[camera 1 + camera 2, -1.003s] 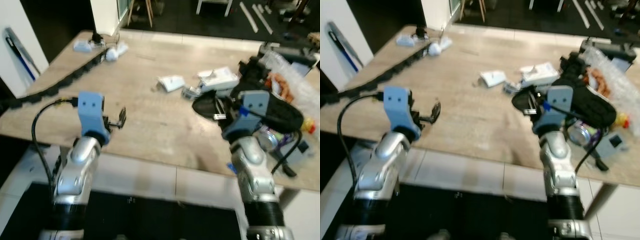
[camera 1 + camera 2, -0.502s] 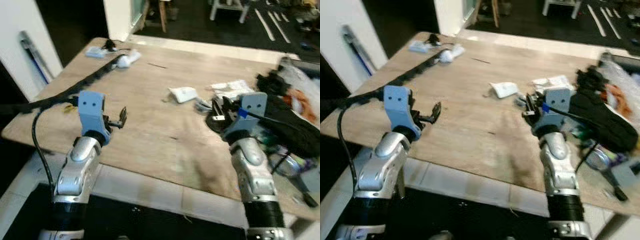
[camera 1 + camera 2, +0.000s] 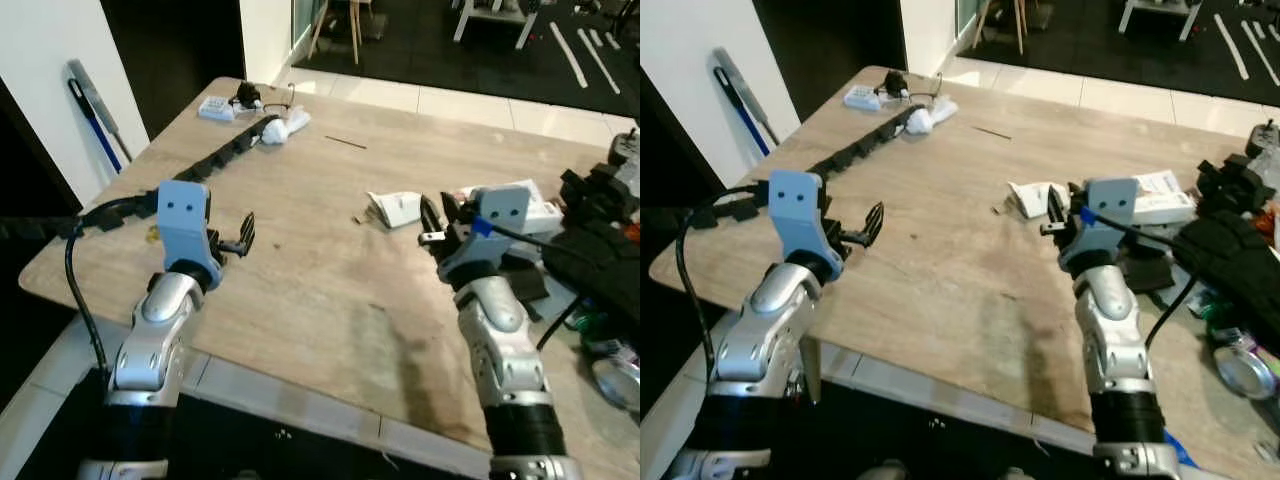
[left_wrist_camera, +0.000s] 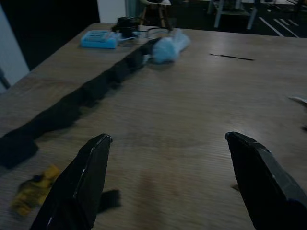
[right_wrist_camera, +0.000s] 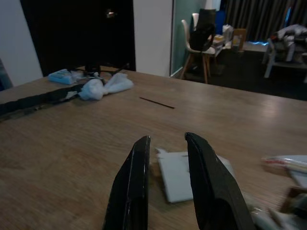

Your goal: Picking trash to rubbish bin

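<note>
A crumpled white wrapper (image 3: 395, 207) lies on the wooden table (image 3: 300, 290), right of centre. My right gripper (image 3: 434, 213) hovers just in front and right of it. In the right wrist view its fingers (image 5: 139, 182) stand a narrow gap apart with nothing between them, and the wrapper (image 5: 184, 173) lies just beyond the tips. My left gripper (image 3: 245, 234) hangs wide open over bare table at the left, holding nothing. A white tissue bundle (image 3: 282, 125) rests at the far left. A flat white packet (image 3: 542, 208) lies to the right of my right wrist.
A black cable chain (image 3: 215, 165) runs along the table's left side toward a light blue box (image 3: 215, 107). A thin dark stick (image 3: 345, 143) lies at the far middle. Black bags (image 3: 600, 260) and a can (image 3: 620, 380) crowd the right edge. A broom (image 3: 95, 115) leans on the left wall.
The whole picture has shifted, so the camera has moved; the table's things now sit further right. Both grippers have moved over the table and nothing has been taken hold of.
</note>
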Robot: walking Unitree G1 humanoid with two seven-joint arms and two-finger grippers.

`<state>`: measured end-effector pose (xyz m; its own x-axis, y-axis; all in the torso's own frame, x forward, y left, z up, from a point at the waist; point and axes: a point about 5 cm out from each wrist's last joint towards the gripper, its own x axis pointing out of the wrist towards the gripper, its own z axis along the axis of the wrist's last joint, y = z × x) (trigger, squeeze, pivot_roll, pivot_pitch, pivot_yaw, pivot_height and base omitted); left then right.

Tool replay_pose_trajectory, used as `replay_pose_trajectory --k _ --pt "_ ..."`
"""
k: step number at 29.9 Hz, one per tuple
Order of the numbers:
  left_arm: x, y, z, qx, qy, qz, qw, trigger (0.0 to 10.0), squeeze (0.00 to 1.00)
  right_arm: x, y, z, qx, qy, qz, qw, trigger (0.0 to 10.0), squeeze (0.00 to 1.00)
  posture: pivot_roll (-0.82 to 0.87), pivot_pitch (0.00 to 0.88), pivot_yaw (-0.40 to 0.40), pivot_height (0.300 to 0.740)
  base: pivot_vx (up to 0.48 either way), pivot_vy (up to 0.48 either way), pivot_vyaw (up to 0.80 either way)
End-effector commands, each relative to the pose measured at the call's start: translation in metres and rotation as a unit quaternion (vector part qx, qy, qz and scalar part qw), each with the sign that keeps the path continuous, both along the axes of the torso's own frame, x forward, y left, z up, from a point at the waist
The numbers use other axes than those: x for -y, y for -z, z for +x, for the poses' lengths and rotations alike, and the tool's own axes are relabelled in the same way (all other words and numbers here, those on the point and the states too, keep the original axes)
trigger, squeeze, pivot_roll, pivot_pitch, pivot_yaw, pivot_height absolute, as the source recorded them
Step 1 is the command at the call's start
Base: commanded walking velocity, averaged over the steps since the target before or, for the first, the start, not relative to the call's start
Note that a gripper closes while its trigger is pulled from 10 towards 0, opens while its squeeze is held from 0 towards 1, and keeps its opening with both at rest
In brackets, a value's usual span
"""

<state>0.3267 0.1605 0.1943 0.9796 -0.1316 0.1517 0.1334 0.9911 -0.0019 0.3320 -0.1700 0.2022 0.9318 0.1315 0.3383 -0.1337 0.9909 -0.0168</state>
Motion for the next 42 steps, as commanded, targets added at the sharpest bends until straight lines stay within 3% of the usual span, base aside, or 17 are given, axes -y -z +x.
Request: replay_pose_trajectory --k 1,10,29,38,39,40,41,42 --pt "-0.001 0.004 0.0 -0.011 0.001 0.001 1.0 10.0 0.0 0.005 0.003 -0.001 -0.006 0.006 0.008 1.0 10.0 0.0 0.01 0.149 0.022 0.74 0.315 0.0 0.0" --pt "-0.001 0.006 -0.001 -0.014 0.003 0.002 1.0 10.0 0.0 0.007 0.004 -0.001 -0.012 0.006 0.017 1.0 10.0 0.0 0.02 0.153 0.024 0.74 0.315 0.0 -0.4" --pt "0.0 0.009 -0.003 -0.02 0.007 0.002 1.0 10.0 0.0 0.013 0.003 0.005 -0.026 0.016 0.013 0.999 10.0 0.0 0.01 0.173 0.026 0.74 0.31 0.0 0.0" --pt "0.003 0.01 -0.005 -0.018 0.021 0.007 1.0 10.0 0.0 0.012 0.011 0.012 -0.066 -0.005 0.003 0.998 10.0 0.0 0.01 0.178 0.025 0.74 0.059 0.0 0.0" --pt "0.004 0.011 -0.006 -0.02 0.03 0.01 0.999 10.0 0.0 0.012 0.01 0.013 -0.064 -0.01 0.008 0.998 10.0 0.34 0.01 0.182 0.027 0.74 0.0 0.0 0.0" --pt "0.006 0.012 -0.006 -0.022 0.039 0.013 0.999 10.0 0.0 0.013 0.009 0.014 -0.061 -0.011 0.01 0.998 10.0 0.53 0.01 0.183 0.027 0.74 0.0 0.0 0.0" --pt "0.006 0.012 -0.006 -0.023 0.047 0.021 0.998 10.0 0.0 0.014 0.008 0.015 -0.061 -0.012 0.007 0.998 10.0 1.0 0.01 0.183 0.027 0.74 0.0 0.0 0.0" --pt "0.007 0.012 -0.007 -0.023 0.051 0.027 0.998 10.0 0.0 0.014 0.007 0.016 -0.06 -0.012 0.004 0.998 10.0 1.0 0.01 0.183 0.027 0.74 0.0 0.0 0.0"
